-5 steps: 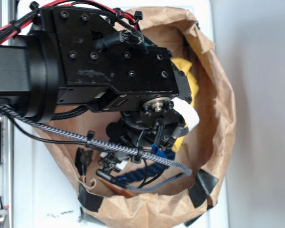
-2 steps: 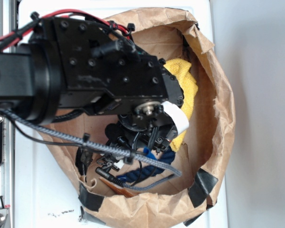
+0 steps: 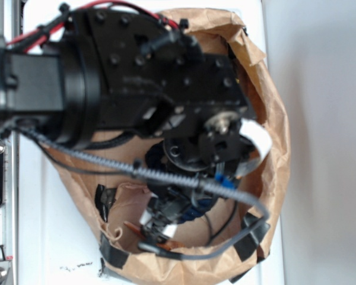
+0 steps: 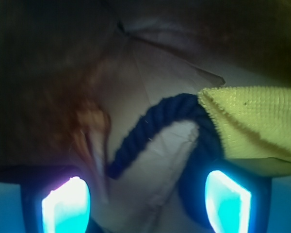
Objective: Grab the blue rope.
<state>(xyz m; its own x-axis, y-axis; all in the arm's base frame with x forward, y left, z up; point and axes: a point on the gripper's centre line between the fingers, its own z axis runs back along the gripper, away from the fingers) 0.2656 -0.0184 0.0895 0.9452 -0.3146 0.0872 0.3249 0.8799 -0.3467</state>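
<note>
Robot lab bench
A white desk (image 3: 47, 237) with a metal rail (image 3: 0, 225) carried a taped paper bag (image 3: 273, 148)

Navy blue rope (image 4: 157, 126), yellow cloth (image 4: 252, 124), brown paper bag (image 3: 273, 107).

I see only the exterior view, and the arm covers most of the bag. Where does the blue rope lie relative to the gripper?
Observer: In the wrist view the blue rope arches across the bag floor, ahead of the gripper.
Operator: Is the gripper open?
Observer: Yes, its fingers stand wide apart, not closed on the rope.
Operator: Does something cover the rope?
Observer: The yellow cloth lies over one end of the arch.
</note>
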